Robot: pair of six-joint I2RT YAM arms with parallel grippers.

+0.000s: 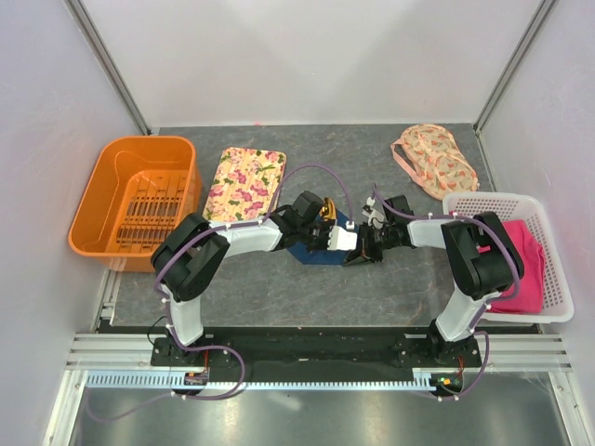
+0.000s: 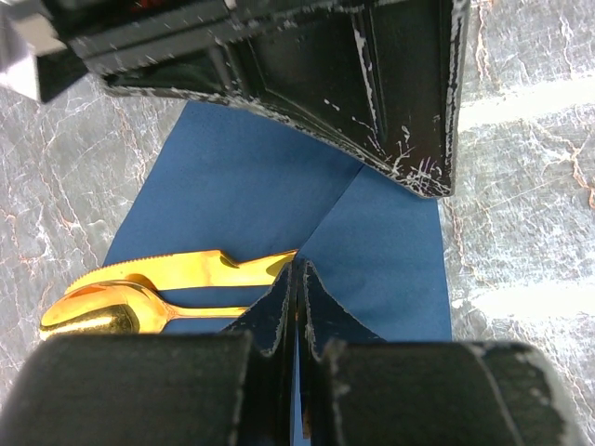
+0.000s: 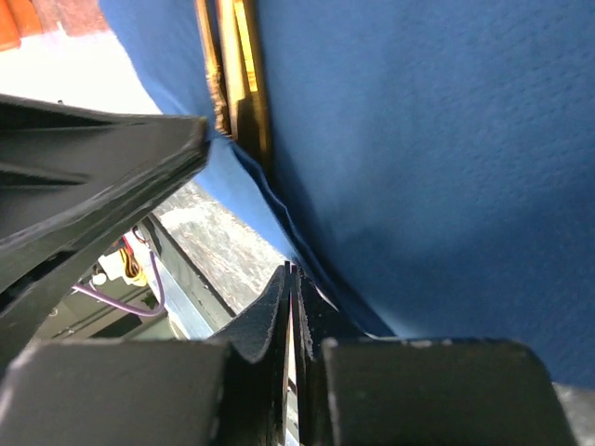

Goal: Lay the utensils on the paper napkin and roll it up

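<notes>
Nearest the overhead camera, both arms reach in from the near edge of the grey table (image 1: 279,297) and meet at its middle. The left gripper (image 1: 339,240) and right gripper (image 1: 361,253) almost touch over the paper napkin (image 1: 311,254), a dark blue sheet mostly hidden beneath them. From the left wrist, the utensils (image 2: 167,279), a gold spoon and a serrated knife, lie on the napkin with their handles running under a raised fold. The left fingers (image 2: 270,316) are pressed together on that fold. From the right wrist, the sheet is lifted with gold handles showing beside it, and the right fingers (image 3: 265,316) are together, apparently nipping its edge. Loading looks done; rolling seems barely begun, with most of the napkin lying flat.
</notes>
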